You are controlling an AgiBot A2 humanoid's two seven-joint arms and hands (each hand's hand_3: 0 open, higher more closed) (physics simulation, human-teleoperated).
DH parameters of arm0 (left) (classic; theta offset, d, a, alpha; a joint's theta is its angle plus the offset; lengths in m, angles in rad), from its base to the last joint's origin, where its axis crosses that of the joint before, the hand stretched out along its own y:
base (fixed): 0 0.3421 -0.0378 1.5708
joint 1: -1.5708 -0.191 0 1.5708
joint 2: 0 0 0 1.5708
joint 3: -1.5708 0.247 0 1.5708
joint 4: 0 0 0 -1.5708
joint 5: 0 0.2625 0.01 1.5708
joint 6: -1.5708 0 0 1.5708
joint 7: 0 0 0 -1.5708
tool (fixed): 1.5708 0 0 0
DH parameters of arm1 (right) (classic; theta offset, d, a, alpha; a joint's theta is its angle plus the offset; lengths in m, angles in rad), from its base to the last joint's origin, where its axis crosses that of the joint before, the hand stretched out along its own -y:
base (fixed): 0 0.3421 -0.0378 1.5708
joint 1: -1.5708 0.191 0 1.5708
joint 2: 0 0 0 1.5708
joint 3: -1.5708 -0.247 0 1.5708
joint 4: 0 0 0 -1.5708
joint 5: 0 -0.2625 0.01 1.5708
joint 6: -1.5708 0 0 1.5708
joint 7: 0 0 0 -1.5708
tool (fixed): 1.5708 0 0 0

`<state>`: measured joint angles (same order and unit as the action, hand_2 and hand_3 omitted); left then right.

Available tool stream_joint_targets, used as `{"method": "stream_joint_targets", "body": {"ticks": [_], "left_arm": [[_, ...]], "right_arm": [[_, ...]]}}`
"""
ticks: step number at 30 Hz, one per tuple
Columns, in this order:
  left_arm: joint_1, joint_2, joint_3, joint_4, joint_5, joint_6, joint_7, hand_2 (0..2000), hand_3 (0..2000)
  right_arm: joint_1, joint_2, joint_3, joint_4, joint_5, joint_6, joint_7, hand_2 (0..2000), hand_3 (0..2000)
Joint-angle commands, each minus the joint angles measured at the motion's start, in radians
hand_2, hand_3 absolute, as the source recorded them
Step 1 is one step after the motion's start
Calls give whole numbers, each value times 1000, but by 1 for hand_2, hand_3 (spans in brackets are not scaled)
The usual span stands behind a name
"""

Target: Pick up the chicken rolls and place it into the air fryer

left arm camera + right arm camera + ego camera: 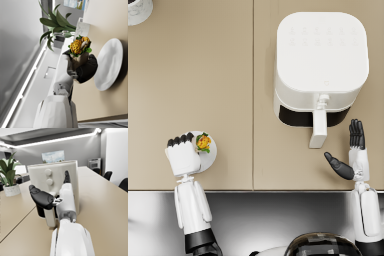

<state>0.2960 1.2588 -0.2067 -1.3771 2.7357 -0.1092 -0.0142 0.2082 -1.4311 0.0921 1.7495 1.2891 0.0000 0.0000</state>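
Note:
The chicken roll [203,142], a wrap with yellow filling and green leaves, is gripped in my left hand [182,155] over the small white plate [211,156] near the table's front left. In the left wrist view the roll [80,47] stands upright in the dark fingers [86,70], apart from the plate [110,63]. The white air fryer [320,65] stands at the back right, its drawer handle [318,127] pointing toward me. My right hand [350,155] is open just right of that handle, holding nothing; in the right wrist view the hand [53,198] is close in front of the fryer [55,180].
A potted plant [138,10] stands at the table's far left corner, also visible as plant [8,178] in the right wrist view. A seam [253,95] runs down the tan tabletop. The table's front edge [253,190] lies just behind both wrists.

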Motion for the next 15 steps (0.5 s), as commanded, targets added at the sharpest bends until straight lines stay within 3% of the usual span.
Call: {"method": "stream_joint_targets", "body": {"ticks": [1, 7, 15], "left_arm": [[12, -2, 9, -109, 0, 24, 4, 2000, 2000], [30, -8, 52, -333, 0, 73, 12, 2000, 2000], [44, -4, 102, -450, -1, 75, 13, 2000, 2000]], "right_arm": [[7, -3, 28, -19, 0, 0, 0, 0, 0], [17, -15, 70, -100, 0, 0, 0, 0, 0], [72, -43, 108, -303, 0, 0, 0, 0, 0]]}}
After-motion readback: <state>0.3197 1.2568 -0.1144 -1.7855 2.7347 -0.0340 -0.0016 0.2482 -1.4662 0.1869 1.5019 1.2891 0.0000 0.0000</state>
